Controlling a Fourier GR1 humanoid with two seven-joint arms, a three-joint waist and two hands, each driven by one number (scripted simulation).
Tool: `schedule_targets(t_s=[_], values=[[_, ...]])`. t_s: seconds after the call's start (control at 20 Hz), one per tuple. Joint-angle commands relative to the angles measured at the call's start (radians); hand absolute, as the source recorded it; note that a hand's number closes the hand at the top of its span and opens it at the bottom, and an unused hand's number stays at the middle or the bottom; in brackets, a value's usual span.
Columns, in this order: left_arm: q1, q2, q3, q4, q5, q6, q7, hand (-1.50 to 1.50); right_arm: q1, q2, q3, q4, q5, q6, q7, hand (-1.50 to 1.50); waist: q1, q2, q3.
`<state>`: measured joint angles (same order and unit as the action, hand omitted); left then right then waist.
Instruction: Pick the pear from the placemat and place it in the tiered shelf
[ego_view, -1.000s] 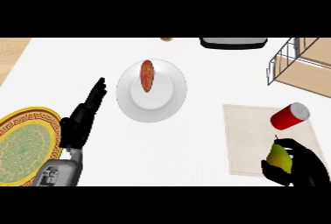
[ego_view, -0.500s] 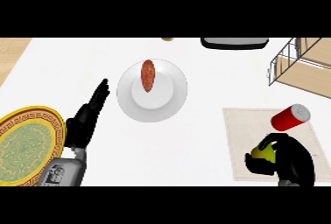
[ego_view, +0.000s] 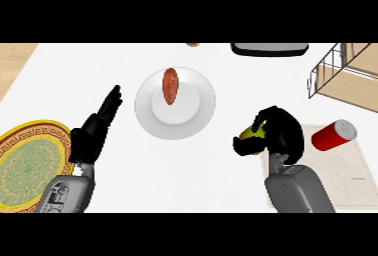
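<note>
My right hand (ego_view: 277, 134) is curled round the yellow-green pear (ego_view: 255, 136), which shows only as a patch between the fingers. Hand and pear hang left of the beige placemat (ego_view: 347, 167), over the white counter. The tiered shelf (ego_view: 341, 75), wire-framed with wooden boards, stands at the far right edge. My left hand (ego_view: 92, 131) rests open at the left, fingers straight and pointing up, beside the white plate.
A red can (ego_view: 333, 134) lies on the placemat next to my right hand. A white plate (ego_view: 175, 103) with a reddish sausage (ego_view: 170, 85) sits at centre. A gold patterned plate (ego_view: 28, 166) is at the lower left. A dark tray (ego_view: 269, 48) is at the top edge.
My right hand has lifted the pear off the placemat and carried it up and to the left, away from the red can. The left hand has stayed where it was.
</note>
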<state>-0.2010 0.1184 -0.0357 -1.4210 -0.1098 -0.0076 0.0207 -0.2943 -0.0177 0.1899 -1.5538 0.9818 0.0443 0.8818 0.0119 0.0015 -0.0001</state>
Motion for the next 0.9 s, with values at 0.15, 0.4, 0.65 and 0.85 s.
schedule_targets(t_s=[0.15,0.4,0.65,0.85], values=[[0.016,-0.024,-0.022,-0.017,-0.004,0.001,0.023,0.0,-0.031,0.017,0.064,-0.176,-0.045,-0.23,0.031,1.5,-0.011,-0.006,0.001],[0.045,-0.004,-0.005,-0.039,0.011,-0.026,0.013,0.0,-0.149,0.017,0.034,-0.265,0.051,-0.162,0.148,1.5,-0.011,-0.003,0.0],[0.022,-0.009,0.01,-0.013,-0.011,0.006,0.001,0.0,-0.282,-0.043,-0.074,-0.372,0.137,-0.002,0.236,1.5,-0.017,-0.004,-0.001],[0.036,-0.019,-0.009,-0.017,-0.035,0.015,-0.021,0.0,-0.326,-0.09,-0.117,-0.417,0.189,0.092,0.265,1.5,-0.017,-0.004,-0.001]])
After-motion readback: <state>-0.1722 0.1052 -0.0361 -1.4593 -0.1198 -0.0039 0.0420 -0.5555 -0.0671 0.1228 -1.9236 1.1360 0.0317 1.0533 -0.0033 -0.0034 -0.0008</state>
